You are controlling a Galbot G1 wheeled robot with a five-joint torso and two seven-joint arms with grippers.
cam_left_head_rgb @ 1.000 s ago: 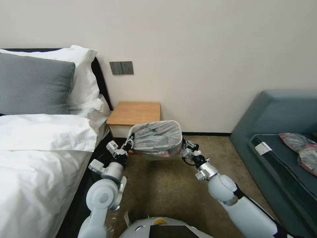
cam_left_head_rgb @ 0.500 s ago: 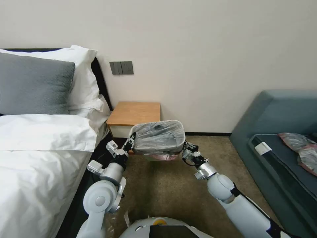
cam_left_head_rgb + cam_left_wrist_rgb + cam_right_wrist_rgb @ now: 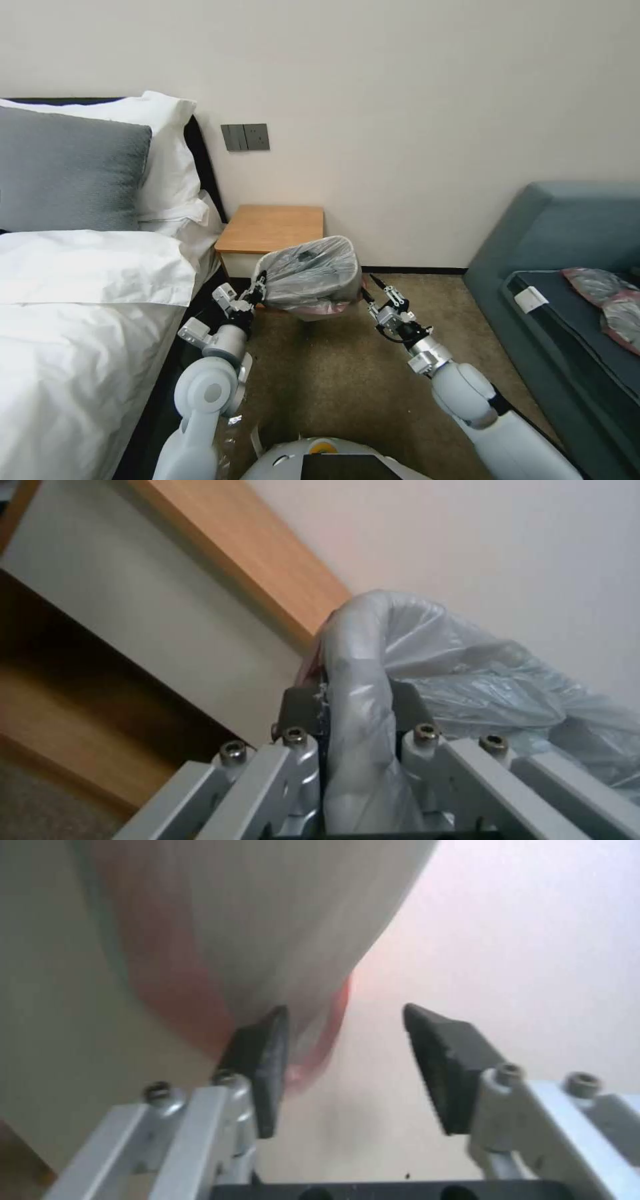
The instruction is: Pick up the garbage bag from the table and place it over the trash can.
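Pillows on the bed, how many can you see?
2. A grey pillow sits in front at the head of the bed, and a white pillow stands behind it against the wall. More may be hidden past the picture's edge.

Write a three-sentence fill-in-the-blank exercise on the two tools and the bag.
1. The left tool is ____ on the garbage bag.
2. The right tool stands ____, its fingers apart.
3. The bag is stretched over the trash can, which hangs from the left tool before the ____ table.

Missing words: shut; open; wooden
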